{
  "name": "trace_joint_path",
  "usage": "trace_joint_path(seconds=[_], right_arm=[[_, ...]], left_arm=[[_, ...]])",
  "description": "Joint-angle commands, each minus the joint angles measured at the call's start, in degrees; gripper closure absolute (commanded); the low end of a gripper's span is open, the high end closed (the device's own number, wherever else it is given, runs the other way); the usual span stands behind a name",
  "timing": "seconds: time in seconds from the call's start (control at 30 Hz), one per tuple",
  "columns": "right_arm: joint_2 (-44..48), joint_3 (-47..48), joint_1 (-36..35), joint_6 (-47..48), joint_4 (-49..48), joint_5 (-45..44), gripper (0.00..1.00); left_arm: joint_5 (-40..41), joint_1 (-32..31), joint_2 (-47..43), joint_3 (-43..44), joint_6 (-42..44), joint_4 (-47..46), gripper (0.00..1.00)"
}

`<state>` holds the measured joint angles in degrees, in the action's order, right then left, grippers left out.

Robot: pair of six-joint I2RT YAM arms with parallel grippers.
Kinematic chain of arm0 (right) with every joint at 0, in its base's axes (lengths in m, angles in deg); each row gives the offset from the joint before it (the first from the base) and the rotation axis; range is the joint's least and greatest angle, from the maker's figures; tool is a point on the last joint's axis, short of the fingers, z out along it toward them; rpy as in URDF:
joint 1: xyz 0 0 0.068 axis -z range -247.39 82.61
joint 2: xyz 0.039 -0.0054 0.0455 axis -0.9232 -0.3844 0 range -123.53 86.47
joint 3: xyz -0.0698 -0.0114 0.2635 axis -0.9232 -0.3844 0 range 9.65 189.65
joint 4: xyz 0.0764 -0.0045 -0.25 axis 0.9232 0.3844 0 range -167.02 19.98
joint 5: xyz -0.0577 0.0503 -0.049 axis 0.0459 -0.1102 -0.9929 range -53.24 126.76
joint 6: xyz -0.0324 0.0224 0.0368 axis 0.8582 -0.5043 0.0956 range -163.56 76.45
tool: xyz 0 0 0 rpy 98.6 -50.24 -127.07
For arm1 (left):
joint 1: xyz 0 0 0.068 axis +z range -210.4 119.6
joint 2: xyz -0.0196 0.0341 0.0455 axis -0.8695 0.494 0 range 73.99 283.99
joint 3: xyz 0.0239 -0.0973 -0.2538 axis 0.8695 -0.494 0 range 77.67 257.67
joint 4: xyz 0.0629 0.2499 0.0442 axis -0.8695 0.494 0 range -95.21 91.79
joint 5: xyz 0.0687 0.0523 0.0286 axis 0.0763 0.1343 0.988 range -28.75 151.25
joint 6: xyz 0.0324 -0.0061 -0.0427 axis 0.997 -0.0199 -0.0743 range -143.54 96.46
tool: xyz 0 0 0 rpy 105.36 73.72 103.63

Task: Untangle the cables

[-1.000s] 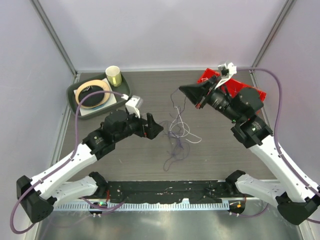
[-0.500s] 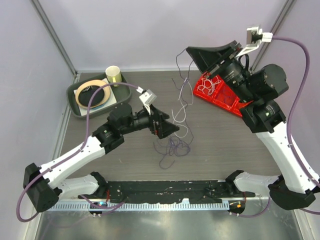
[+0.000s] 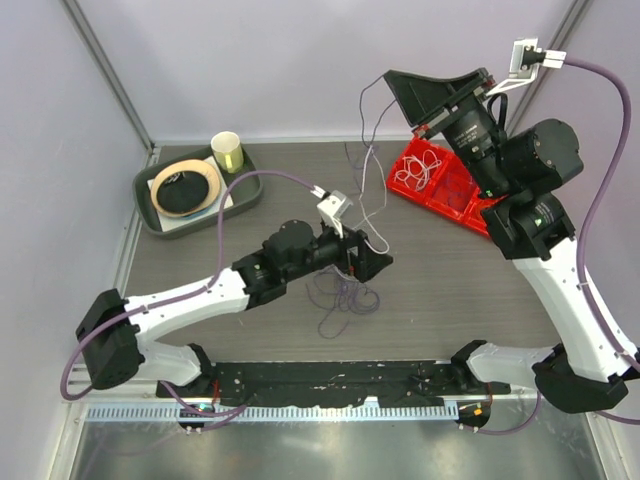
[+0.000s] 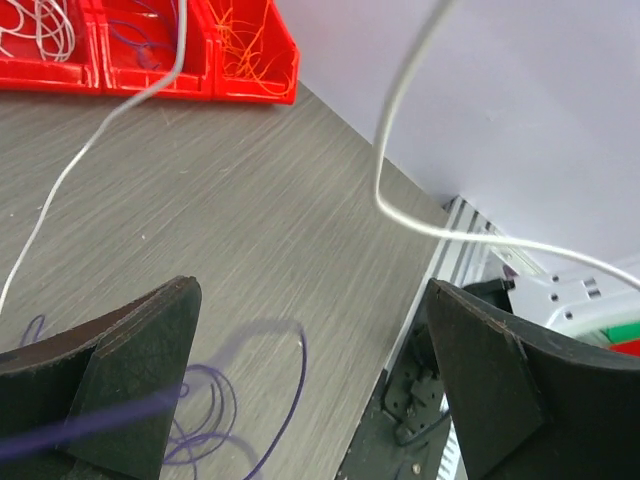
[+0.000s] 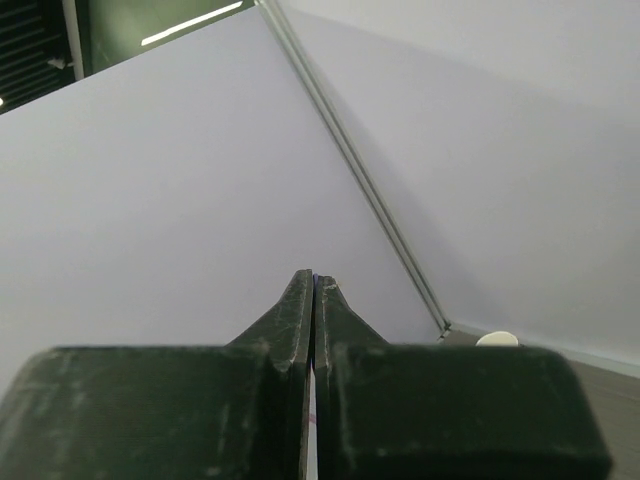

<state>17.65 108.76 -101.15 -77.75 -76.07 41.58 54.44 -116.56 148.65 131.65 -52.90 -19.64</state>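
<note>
The cables [image 3: 345, 290] lie as a loose purple and white tangle mid-table. My right gripper [image 3: 392, 78] is raised high at the back right, shut on a purple cable [image 3: 368, 140] that hangs from its tip down to the tangle. In the right wrist view the gripper [image 5: 314, 278] shows a sliver of purple between closed jaws. My left gripper [image 3: 380, 262] hovers open well above the tangle's right side. In the left wrist view, the gripper [image 4: 312, 290] has purple loops [image 4: 215, 410] below it and a white cable [image 4: 400, 215] crossing in front of it, gripped by neither finger.
A red divided bin [image 3: 432, 207] at the back right holds white, purple and orange wires, also seen as the red bin [image 4: 150, 90]. A dark tray [image 3: 145, 195] at the back left carries a tape roll [image 3: 186, 185] and a cup [image 3: 228, 152].
The right gripper has risen higher at the back, drawing the purple cable up. The left arm has reached right, over the tangle, still open.
</note>
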Motion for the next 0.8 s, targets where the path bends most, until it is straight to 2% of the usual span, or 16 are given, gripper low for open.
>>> trace_joint_path(seconds=[0.0, 0.1, 0.13, 0.2, 0.3, 0.4, 0.47, 0.5, 0.53, 0.6, 0.67, 0.73, 0.77], right_arm=[[2.1, -1.1, -0.2, -2.3, -2.9, -4.6, 0.99], [2.9, -2.0, -0.2, -2.1, -3.1, -6.8, 0.99], [3.2, -2.4, -0.2, -2.2, -3.0, -6.7, 0.99], [4.5, -4.3, -0.1, -2.2, -2.7, -6.6, 0.99], [6.7, -7.6, -0.2, -3.3, -4.3, -6.7, 0.99], [7.1, -7.6, -0.2, -2.6, -3.7, -6.7, 0.99], [6.9, -6.5, -0.2, -1.4, -1.3, -7.9, 0.99], [6.9, -6.3, -0.2, 0.3, 1.0, -9.5, 0.99], [6.7, -6.3, -0.2, 1.8, 3.1, -10.6, 0.99], [6.8, -6.7, -0.2, 5.5, 6.0, -12.2, 0.99], [7.4, -8.1, -0.2, 11.8, 12.8, -15.0, 0.98], [9.0, -12.2, -0.2, 15.5, 15.9, -17.2, 0.91], [11.0, -17.9, -0.2, 16.3, 16.4, -17.4, 0.87]], left_arm=[[14.1, -2.3, 3.4, 2.5, -3.1, -7.5, 0.0], [20.2, -2.6, 5.1, 2.5, -5.7, -9.4, 0.02], [21.2, -2.6, 5.4, 2.4, -6.5, -9.9, 0.07], [24.0, -2.6, 6.7, 2.4, -8.3, -11.0, 0.1], [26.6, -2.6, 9.5, 2.8, -8.7, -13.6, 0.11], [26.1, -2.6, 11.7, 4.0, -8.0, -14.4, 0.2], [26.3, -2.6, 11.7, 3.9, -7.4, -14.2, 0.44], [26.6, -2.6, 10.9, 3.3, -7.3, -14.4, 0.63], [27.6, -2.6, 10.0, 2.6, -7.1, -14.6, 1.0], [29.0, -2.7, 6.1, -0.3, -6.4, -14.5, 1.0], [32.4, -2.6, 2.7, -3.2, -6.9, -12.7, 1.0], [35.1, -2.6, -2.9, -5.4, -7.2, -9.7, 1.0], [38.1, -2.6, -4.7, -7.5, -7.5, -8.7, 1.0]])
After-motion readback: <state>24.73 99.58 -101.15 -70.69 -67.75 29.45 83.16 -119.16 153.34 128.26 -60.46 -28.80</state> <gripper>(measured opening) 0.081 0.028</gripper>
